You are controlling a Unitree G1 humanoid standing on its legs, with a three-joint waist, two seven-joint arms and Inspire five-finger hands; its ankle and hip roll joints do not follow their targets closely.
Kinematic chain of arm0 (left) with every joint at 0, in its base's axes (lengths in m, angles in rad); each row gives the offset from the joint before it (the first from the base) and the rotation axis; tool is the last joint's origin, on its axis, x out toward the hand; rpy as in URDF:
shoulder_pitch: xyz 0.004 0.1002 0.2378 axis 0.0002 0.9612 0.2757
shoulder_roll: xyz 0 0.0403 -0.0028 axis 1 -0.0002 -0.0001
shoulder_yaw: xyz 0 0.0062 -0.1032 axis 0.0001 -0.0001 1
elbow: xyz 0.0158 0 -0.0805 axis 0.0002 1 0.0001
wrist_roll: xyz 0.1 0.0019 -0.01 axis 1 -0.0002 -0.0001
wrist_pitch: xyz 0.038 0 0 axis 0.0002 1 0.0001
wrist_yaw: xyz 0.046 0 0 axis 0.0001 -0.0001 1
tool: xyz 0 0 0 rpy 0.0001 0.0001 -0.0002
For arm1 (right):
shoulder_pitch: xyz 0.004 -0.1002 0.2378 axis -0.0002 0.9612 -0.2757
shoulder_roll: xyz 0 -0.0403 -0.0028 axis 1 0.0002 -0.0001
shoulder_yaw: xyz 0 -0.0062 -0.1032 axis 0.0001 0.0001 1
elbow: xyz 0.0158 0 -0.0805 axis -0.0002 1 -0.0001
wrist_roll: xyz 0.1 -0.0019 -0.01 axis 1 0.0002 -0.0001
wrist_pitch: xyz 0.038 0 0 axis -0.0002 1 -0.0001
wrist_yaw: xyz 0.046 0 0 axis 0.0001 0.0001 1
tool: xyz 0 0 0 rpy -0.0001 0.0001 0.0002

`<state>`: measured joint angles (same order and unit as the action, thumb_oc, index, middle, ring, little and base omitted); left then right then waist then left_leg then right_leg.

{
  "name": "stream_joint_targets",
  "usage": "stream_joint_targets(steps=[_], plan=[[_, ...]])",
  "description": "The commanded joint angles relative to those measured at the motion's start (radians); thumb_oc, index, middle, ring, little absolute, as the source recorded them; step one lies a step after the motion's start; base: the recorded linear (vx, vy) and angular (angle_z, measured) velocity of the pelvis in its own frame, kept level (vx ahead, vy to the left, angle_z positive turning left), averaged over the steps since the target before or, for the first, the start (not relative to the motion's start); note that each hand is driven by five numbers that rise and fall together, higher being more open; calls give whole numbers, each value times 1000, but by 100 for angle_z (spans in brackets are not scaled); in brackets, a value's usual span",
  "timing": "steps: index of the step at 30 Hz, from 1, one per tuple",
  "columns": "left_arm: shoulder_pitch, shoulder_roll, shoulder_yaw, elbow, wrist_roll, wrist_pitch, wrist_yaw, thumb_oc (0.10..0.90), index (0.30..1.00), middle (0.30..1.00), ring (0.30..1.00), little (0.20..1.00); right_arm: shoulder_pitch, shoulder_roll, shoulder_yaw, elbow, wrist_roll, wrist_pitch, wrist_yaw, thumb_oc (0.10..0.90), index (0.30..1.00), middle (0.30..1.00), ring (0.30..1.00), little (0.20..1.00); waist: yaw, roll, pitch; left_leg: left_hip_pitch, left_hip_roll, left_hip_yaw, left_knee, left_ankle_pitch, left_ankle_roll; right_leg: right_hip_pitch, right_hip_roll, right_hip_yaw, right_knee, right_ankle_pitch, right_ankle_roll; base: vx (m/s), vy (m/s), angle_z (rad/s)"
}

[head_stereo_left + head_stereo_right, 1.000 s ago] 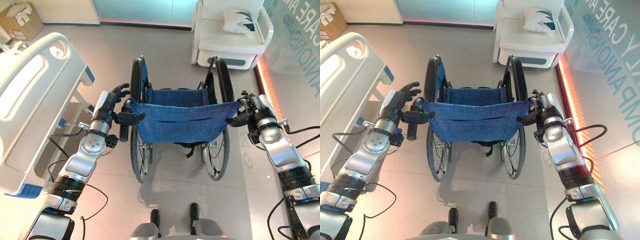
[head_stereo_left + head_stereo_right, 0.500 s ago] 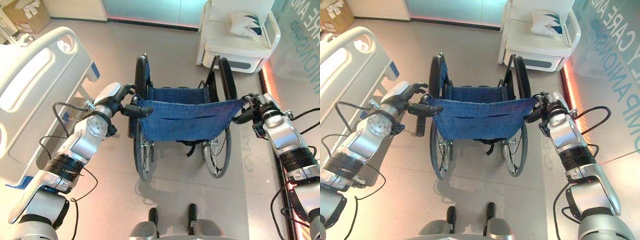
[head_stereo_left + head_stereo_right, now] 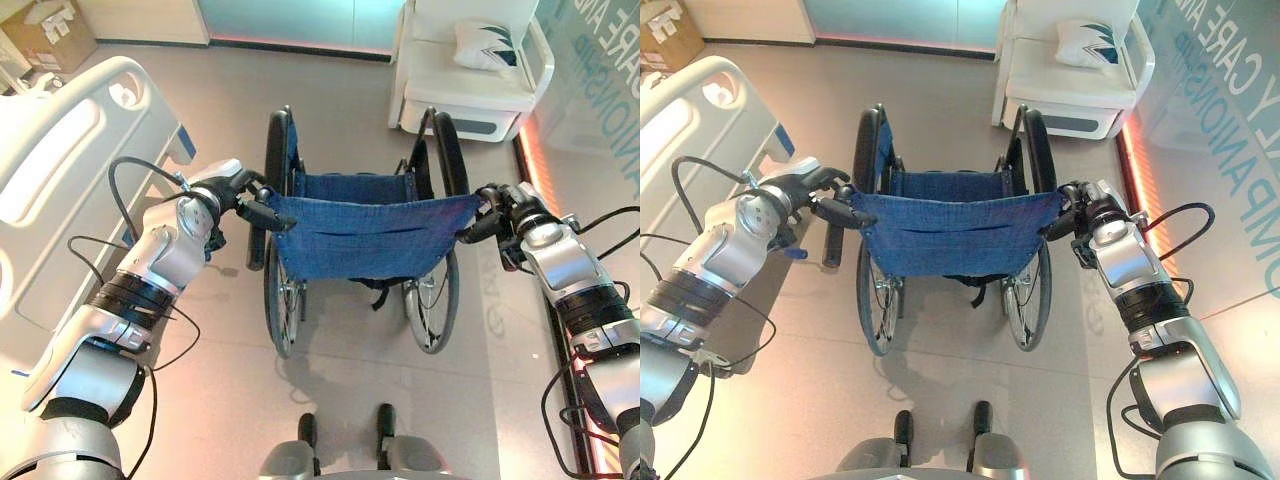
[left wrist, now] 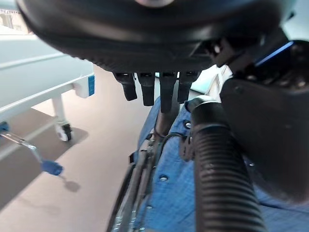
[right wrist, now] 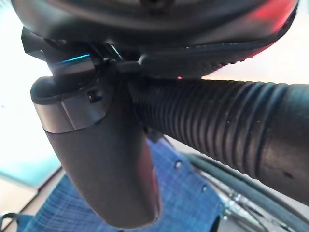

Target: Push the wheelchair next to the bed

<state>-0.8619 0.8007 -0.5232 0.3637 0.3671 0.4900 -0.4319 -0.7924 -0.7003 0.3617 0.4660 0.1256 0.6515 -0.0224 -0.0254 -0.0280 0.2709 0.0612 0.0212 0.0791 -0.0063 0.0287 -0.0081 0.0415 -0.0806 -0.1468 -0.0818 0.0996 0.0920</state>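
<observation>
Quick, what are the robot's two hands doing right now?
Left hand: open at the wheelchair's left handle.
Right hand: open around the right handle.

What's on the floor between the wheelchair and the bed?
Bare floor, in both eye views. The left hand and its arm reach across above that gap; the wheelchair stands apart from the bed.

Grey glossy floor [image 3: 340, 80]; white armchair [image 3: 470, 75] with patterned cushion [image 3: 484, 45]; cardboard box [image 3: 45, 28]; glass wall [image 3: 600, 70]; orange floor-level light strip [image 3: 535, 160]
</observation>
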Motion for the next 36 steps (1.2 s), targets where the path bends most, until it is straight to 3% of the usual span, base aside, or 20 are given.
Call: stream_joint_targets(steps=[1, 5, 12, 15, 27, 31, 32, 33, 36], plan=[[84, 108, -53, 219, 205, 107, -85, 800, 900, 900, 900, 900, -2, -136, 45, 55, -22, 35, -57, 800, 900, 900, 900, 900, 32, 23, -12, -76, -54, 5, 74, -92, 41, -58, 43, -17, 172, -150, -22, 0, 0, 0], [72, 84, -80, 238, 204, 95, -127, 800, 900, 900, 900, 900, -23, -134, 63, 57, -4, 46, -72, 800, 900, 900, 900, 900, 30, 23, -13, -78, -53, 7, 75, -92, 38, -57, 42, -17, 167, -150, -24, 0, 0, 0], [36, 17, -124, 272, 276, 94, -230, 800, 900, 900, 900, 900, -59, -85, 66, 27, 208, -59, -203, 800, 900, 900, 900, 900, 25, 24, -10, -86, -50, 7, 82, -89, 33, -56, 40, -19, 163, -149, -27, -9, -18, 0], [30, -6, -137, 295, 306, 97, -254, 800, 900, 900, 900, 900, -69, -67, 70, 13, 229, -72, -220, 800, 900, 900, 900, 900, 23, 26, -10, -89, -50, 7, 86, -89, 31, -55, 39, -21, 162, -151, -28, -18, -38, -2], [28, -142, -174, 415, 477, 144, -378, 800, 900, 900, 900, 900, -137, 7, 136, 8, 151, -13, -174, 800, 900, 900, 900, 900, 10, 36, -11, -101, -45, 5, 110, -85, 20, -51, 41, -26, 168, -161, -42, -6, -15, 0], [26, -172, -179, 439, 471, 151, -359, 800, 900, 900, 900, 900, -150, 17, 148, 20, 159, -4, -166, 800, 900, 900, 900, 900, 9, 35, -10, -100, -43, 5, 111, -83, 18, -48, 41, -28, 169, -162, -44, 0, 0, 0], [29, -190, -179, 454, 467, 147, -363, 464, 396, 396, 396, 396, -154, 25, 153, 23, 166, 0, -157, 726, 789, 789, 789, 789, 8, 33, -12, -97, -41, 6, 110, -84, 17, -45, 42, -30, 168, -164, -45, 31, -13, 0], [33, -202, -184, 466, 453, 149, -354, 400, 300, 300, 300, 300, -158, 29, 160, 30, 160, 2, -131, 400, 300, 300, 300, 300, 7, 31, -14, -98, -40, 7, 112, -84, 16, -45, 42, -31, 168, -165, -45, 31, -13, 1], [43, -222, -180, 479, 462, 149, -349, 400, 300, 300, 300, 300, -162, 36, 173, 37, 113, 32, -65, 400, 300, 300, 300, 300, 6, 29, -15, -100, -38, 8, 113, -83, 14, -47, 42, -32, 168, -165, -45, 0, 0, 0]])
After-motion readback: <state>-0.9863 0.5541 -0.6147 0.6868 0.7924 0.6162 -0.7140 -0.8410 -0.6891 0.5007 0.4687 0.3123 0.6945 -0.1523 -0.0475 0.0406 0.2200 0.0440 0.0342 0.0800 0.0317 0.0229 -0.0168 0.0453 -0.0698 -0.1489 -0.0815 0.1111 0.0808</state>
